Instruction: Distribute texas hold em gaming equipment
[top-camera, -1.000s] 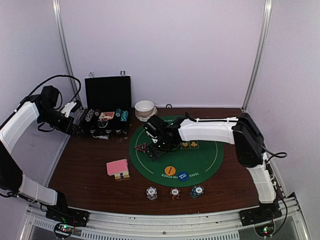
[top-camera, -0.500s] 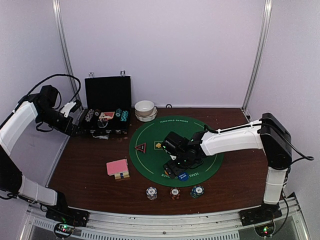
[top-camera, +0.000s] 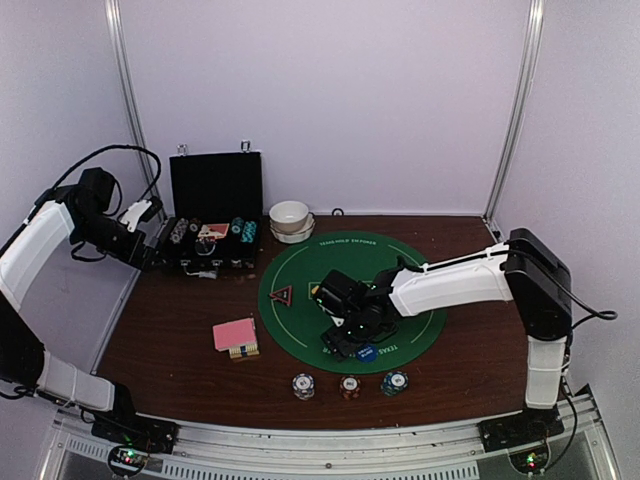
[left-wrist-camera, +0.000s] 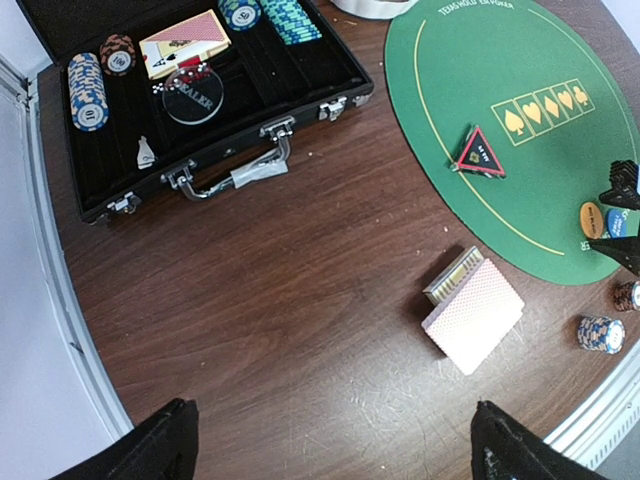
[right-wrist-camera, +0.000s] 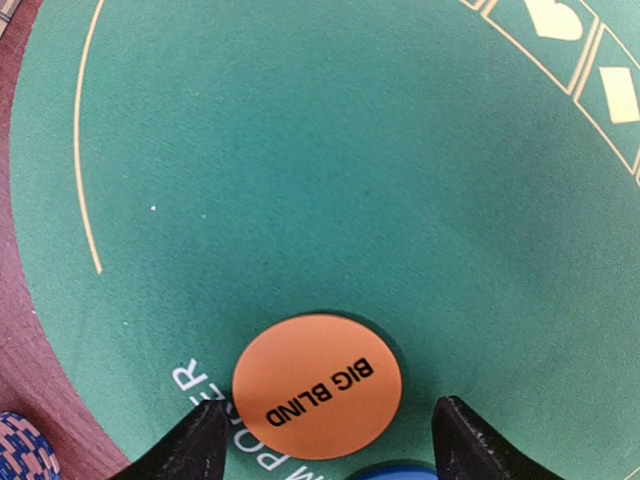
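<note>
Right gripper (right-wrist-camera: 330, 405) is low at the mat's (top-camera: 400, 262) six o'clock edge, fingers apart on either side of the orange disc (right-wrist-camera: 317, 385), not clamped on it. Blue disc (top-camera: 366, 352) sits just beside it. Red triangle (top-camera: 281, 295) lies at nine o'clock, cards (top-camera: 235, 335) off the mat at eight, chip stacks (top-camera: 349, 387) beyond six. Left gripper (left-wrist-camera: 335, 445) hangs wide open near the case (top-camera: 215, 245).

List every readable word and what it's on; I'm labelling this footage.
"BIG BLIND": orange disc.
"DEALER": clear button in the case.
"TEXAS HOLD'EM POKER": green mat, along its rim.
Too small to read: red triangle, blue disc, poker chips.
</note>
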